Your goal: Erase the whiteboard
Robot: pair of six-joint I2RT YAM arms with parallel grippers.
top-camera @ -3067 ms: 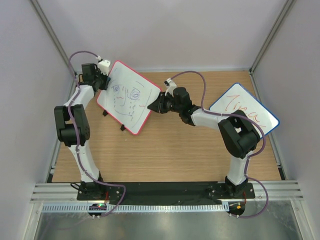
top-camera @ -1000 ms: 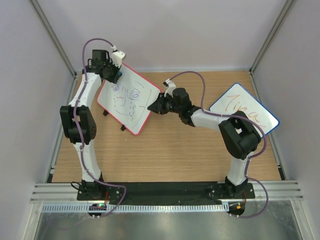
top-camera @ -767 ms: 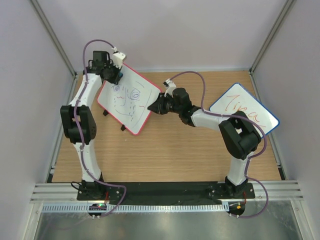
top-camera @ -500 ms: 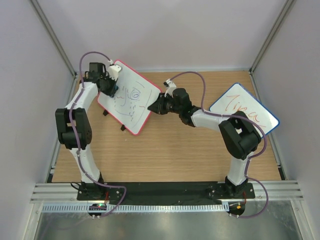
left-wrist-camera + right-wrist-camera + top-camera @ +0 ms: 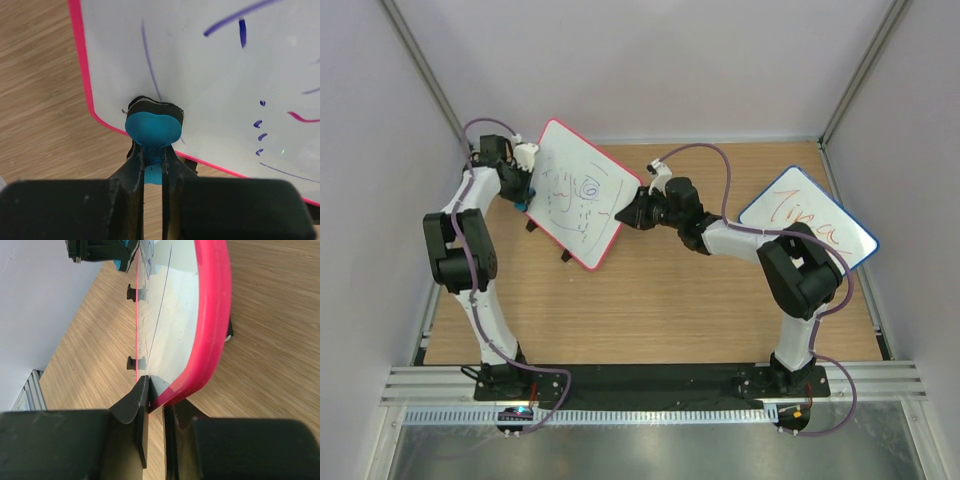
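1. Left gripper (image 5: 152,156): the jaws are almost together, with only a thin slit between them. They are clamped on the blue grip of an eraser (image 5: 152,127).
2. Eraser: blue body with a dark felt face. The felt is pressed against the whiteboard (image 5: 225,60), just inside the pink frame near a rounded corner. A thin purple line runs up from the felt.
3. Board surface in the left wrist view: purple strokes, a column of short purple dashes, and one red stroke toward the right. The rest is bare white.
4. Right gripper (image 5: 156,399): pinched tight on the board's pink rim near the middle of a short side, one finger on each face.
5. Top view: the left gripper (image 5: 524,186) sits at the board edge facing the table's left edge. The right gripper (image 5: 626,212) holds the opposite short side, which faces the table's middle.
6. The whiteboard (image 5: 582,195) is over the far-left part of the table (image 5: 650,300), turned diamond-wise. Its face is tipped up off the wood. Small black feet (image 5: 131,361) jut from the side facing the near-left corner. I cannot tell whether they touch the table.
7. A blue-framed board (image 5: 807,225) with orange writing is at the table's right edge, well apart from the grippers.
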